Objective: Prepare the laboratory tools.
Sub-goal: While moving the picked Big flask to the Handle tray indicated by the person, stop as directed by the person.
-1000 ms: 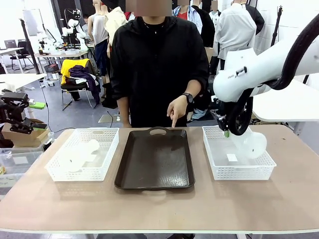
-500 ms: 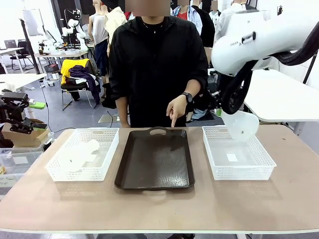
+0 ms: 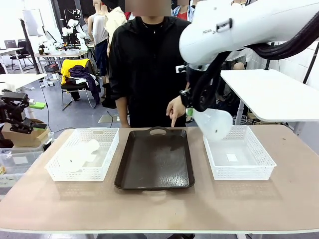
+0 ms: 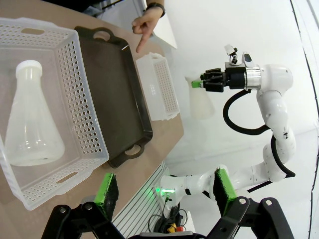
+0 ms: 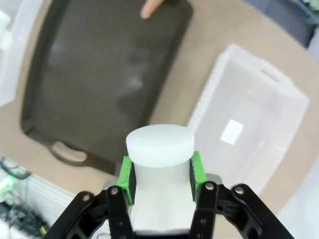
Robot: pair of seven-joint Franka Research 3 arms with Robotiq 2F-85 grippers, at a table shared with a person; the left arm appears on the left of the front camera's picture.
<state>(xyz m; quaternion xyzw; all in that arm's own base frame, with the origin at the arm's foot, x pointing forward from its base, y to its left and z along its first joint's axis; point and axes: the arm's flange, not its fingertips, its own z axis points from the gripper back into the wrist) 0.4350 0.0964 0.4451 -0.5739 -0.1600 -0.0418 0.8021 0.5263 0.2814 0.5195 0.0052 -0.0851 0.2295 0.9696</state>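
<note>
My right gripper (image 3: 188,103) is shut on the neck of a frosted-white conical flask (image 3: 213,123), holding it in the air above the gap between the dark brown tray (image 3: 155,159) and the right basket (image 3: 238,153). In the right wrist view the flask's neck (image 5: 159,149) sits clamped between the green pads (image 5: 125,175). A second flask (image 3: 79,155) lies on its side in the left basket (image 3: 83,153); the left wrist view shows that flask (image 4: 30,124) too. My left gripper (image 4: 164,191) hangs open to the left of the left basket (image 4: 75,99). A person's finger (image 3: 173,118) points at the tray's far edge.
The person stands at the far side of the table behind the tray. A white label (image 3: 232,157) lies on the floor of the right basket. Bare tabletop (image 3: 159,209) stretches along the near edge.
My right arm has lifted the flask out of the right basket and carried it left, toward the tray. The person's pointing hand and the left basket's flask have stayed put.
</note>
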